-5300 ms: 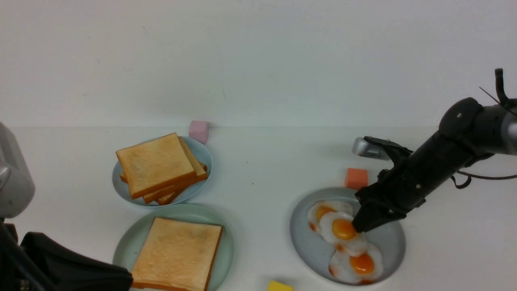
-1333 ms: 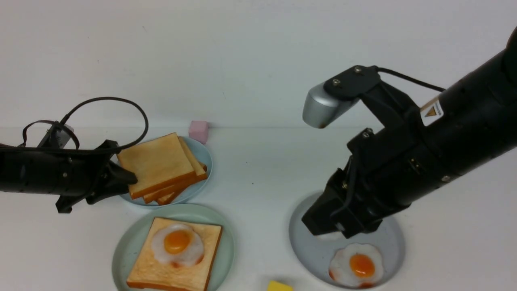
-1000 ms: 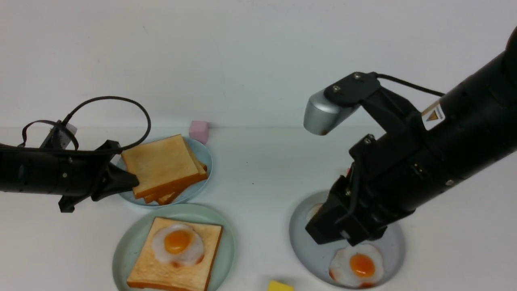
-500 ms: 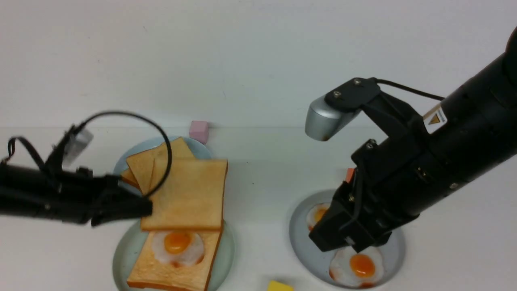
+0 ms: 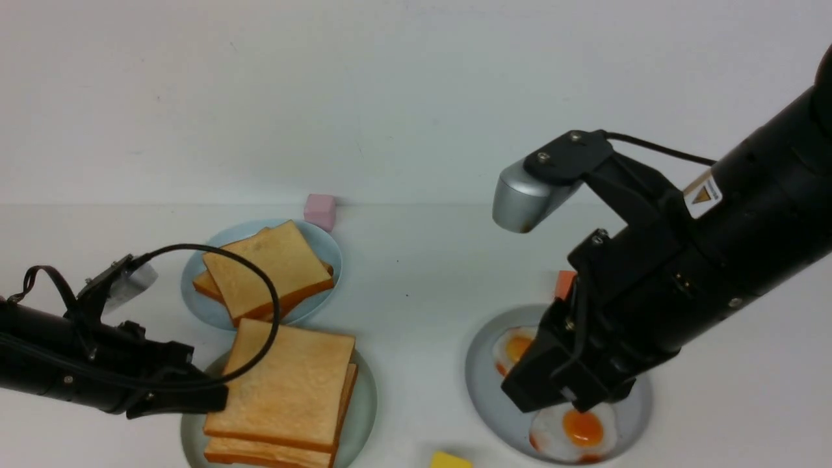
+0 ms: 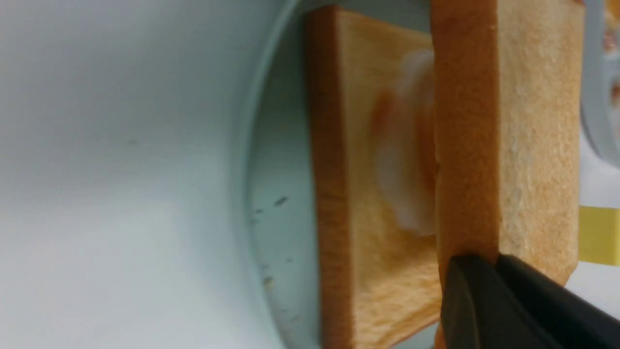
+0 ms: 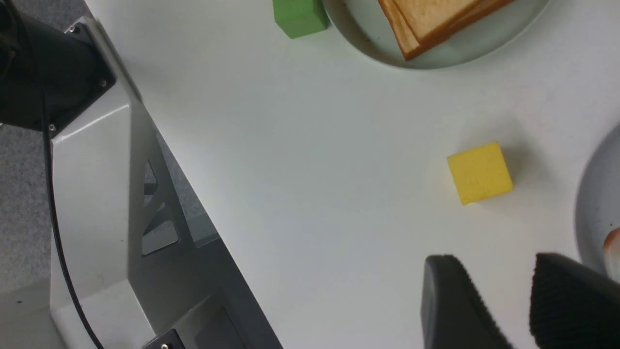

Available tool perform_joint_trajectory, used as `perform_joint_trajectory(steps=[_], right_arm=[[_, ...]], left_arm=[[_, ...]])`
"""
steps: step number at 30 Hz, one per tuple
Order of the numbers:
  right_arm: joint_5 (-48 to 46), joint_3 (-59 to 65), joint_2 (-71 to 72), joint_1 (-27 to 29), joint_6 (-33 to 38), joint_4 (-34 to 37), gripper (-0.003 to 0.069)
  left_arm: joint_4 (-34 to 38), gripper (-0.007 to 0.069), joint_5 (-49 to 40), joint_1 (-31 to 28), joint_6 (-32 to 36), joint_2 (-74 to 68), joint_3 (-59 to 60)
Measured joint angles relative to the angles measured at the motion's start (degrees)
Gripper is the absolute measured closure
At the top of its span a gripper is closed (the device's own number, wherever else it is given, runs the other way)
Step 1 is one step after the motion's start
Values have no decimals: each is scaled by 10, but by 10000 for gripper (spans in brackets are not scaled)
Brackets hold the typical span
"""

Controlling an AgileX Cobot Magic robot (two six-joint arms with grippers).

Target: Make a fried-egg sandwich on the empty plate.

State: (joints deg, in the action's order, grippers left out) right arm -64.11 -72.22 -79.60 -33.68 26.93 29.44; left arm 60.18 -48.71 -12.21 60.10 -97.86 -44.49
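Front view, entry: the left gripper point(image 5: 216, 398) is clamped on the near-left edge of the top slice point(image 5: 292, 380). That slice lies over the lower slice point(image 5: 273, 454) on the mint-green plate point(image 5: 368, 411), at the near left of the bench point(image 5: 422, 273). The right gripper point(image 7: 499, 286) hangs with jaws apart and empty above the grey-blue plate point(image 5: 482, 383), which carries two more eggs point(image 5: 582, 426).

Left wrist view: the held edge stands off the lower slice, and the fried egg point(image 6: 407, 160) shows in the gap (blurred, so I cannot say whether the far edge already rests on it).

Step in hand, by my reading: seating the lid slice.
- Lower the held edge until it lies flat.
- Turn it a little so the crusts line up; the top slice sits skewed over the lower one.
- Then open, and draw the gripper out low and sideways so it does not drag the bread off the egg.

Materials:
- Slices: thick, square and stiff. The top one keeps flat though pinched at one edge. Faces are open-pored and golden, crusts smooth and darker.
- Egg: glossy white with an orange yolk, domed, probably slippery under bread.
- Plate: smooth, with a few dark specks.
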Motion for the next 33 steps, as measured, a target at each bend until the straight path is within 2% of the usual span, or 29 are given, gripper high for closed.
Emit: perform_joint_trajectory(steps=[9,13,20,24,28,33], right_arm=[[0,0,0,0,0,2,391],[0,0,0,0,0,2,391],[-4,0,0,0,-19,11,394],[-7,0,0,0,-24,13,404],[-7,0,0,0,-26,-1,433],[8,0,0,0,-54,-21,518]], left_arm=[[-9,599,17,0,-18,0,0],[-13,524,20,0,-34,0,0],[-30,293,9,0,-53,21,0],[-62,204,9,0,-103,55,0],[-76,186,9,0,-147,98,0],[-84,182,-1,0,-239,203,1]])
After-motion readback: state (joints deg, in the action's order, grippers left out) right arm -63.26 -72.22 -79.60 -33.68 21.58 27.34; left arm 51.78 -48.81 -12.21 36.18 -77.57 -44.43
